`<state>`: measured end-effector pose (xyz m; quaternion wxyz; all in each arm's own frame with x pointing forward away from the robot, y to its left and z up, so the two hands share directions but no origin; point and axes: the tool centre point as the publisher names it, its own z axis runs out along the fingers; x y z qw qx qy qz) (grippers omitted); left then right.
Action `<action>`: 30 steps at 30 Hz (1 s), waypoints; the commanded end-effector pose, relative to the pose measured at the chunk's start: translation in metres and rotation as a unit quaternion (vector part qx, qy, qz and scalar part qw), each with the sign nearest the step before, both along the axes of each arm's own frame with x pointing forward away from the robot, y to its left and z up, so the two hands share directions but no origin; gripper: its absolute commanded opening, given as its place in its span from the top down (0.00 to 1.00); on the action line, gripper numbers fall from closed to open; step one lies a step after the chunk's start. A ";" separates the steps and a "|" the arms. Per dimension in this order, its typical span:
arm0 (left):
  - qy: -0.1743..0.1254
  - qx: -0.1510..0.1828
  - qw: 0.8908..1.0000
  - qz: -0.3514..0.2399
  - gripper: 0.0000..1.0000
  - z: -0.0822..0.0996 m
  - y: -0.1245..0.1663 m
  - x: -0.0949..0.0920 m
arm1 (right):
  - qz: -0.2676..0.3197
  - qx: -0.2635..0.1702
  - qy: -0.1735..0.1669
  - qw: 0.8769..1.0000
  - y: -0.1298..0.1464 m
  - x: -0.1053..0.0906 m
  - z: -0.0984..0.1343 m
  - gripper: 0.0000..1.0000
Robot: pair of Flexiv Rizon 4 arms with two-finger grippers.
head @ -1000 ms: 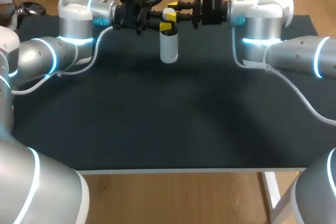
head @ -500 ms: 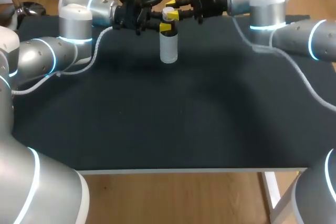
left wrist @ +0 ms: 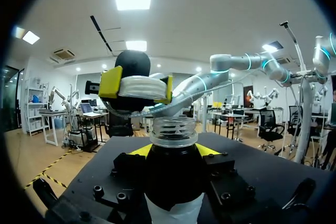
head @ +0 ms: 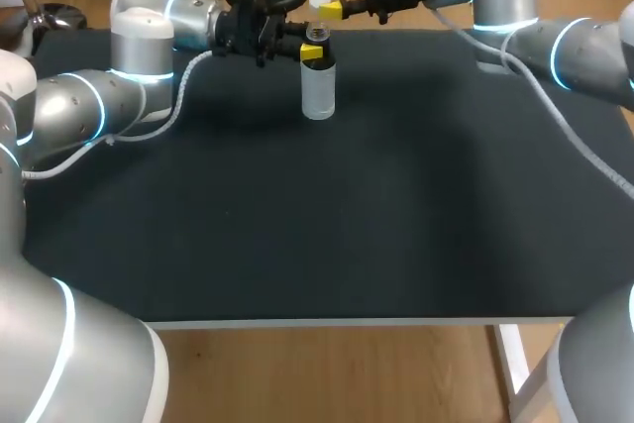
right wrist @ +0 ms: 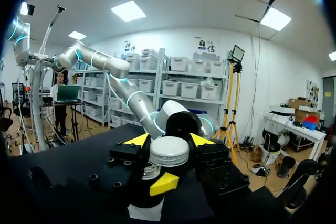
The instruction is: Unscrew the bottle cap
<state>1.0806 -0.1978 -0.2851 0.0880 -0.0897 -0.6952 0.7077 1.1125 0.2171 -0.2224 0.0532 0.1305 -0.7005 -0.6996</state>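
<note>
From above and behind our arms, our head camera looks down over the whole table [head: 297, 245], where the bottle [head: 318, 91] stands small near the far edge. Our left wrist camera sits right behind the bottle's open neck and looks level across the table, with the cap [left wrist: 140, 86] just above it. Our right wrist camera faces the opposite way, very close to the cap, with the bottle just beneath and our left arm [right wrist: 100, 62] behind. All three views share bottle and cap.
</note>
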 end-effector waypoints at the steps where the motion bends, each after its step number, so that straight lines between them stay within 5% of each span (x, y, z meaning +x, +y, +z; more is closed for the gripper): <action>1: 0.000 -0.002 0.999 -0.039 1.00 -0.004 0.000 0.007 | 0.071 -0.010 -0.011 0.997 -0.027 0.010 0.006 1.00; 12: 0.000 -0.002 0.999 -0.039 1.00 -0.004 0.000 0.007 | -0.091 -0.071 0.017 0.993 -0.108 0.008 -0.008 1.00; 20: 0.000 -0.002 0.999 -0.039 1.00 -0.004 0.000 0.007 | -0.231 -0.115 0.058 0.964 -0.150 -0.007 -0.057 1.00; 30: 0.000 -0.002 0.999 -0.039 1.00 -0.004 0.000 0.007 | -0.284 -0.129 0.092 0.946 -0.149 -0.026 -0.133 1.00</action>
